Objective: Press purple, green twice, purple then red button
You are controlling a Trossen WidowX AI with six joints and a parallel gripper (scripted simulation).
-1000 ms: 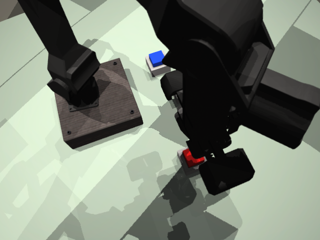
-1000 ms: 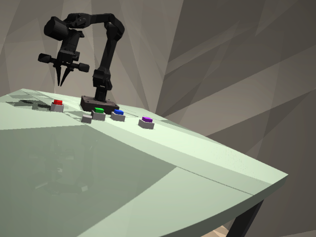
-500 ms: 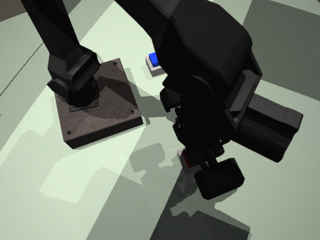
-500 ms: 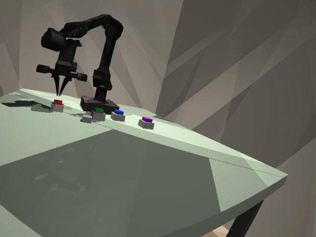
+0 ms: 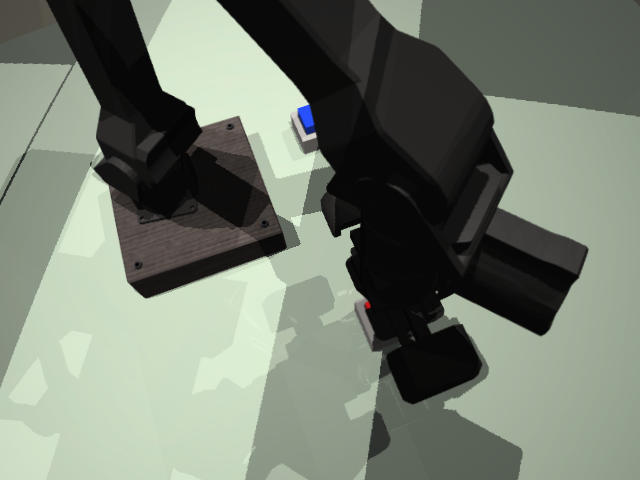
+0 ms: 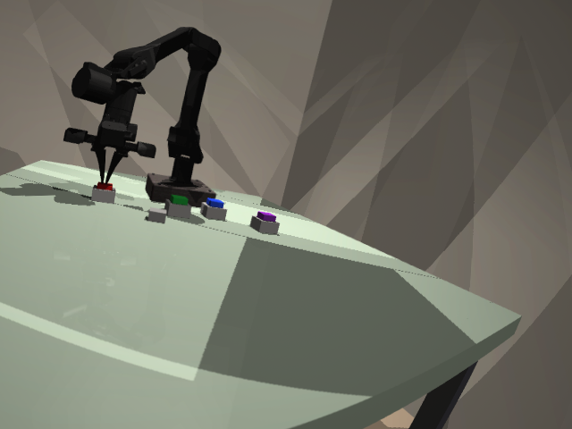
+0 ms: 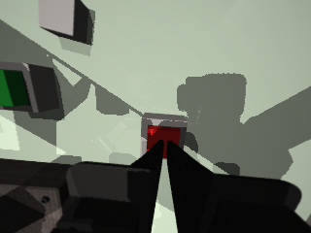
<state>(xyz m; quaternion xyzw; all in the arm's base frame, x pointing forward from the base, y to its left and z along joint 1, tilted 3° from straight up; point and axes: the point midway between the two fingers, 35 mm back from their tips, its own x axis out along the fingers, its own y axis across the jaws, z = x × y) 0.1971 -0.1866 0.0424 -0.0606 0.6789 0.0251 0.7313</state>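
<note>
My gripper [image 6: 105, 182] [image 7: 164, 144] is shut with nothing between its fingers. Its tips are at the top of the red button [image 5: 367, 305] [image 6: 101, 187] [image 7: 156, 133] and appear to touch the red cap. How far the cap is pressed down, I cannot tell. In the top view the arm hides the fingertips and most of this button. The green button [image 6: 179, 199] [image 7: 10, 88] stands to the right of the red one in the exterior view, its cap up. The purple button [image 6: 266, 216] stands farthest right there, its cap up.
The blue button [image 5: 305, 119] [image 6: 214, 203] stands between the green and purple ones. A small light grey block [image 6: 156, 215] [image 7: 57, 16] lies close to the green button. The arm's wooden base [image 5: 170, 253] [image 6: 159, 189] stands behind the green button in the exterior view.
</note>
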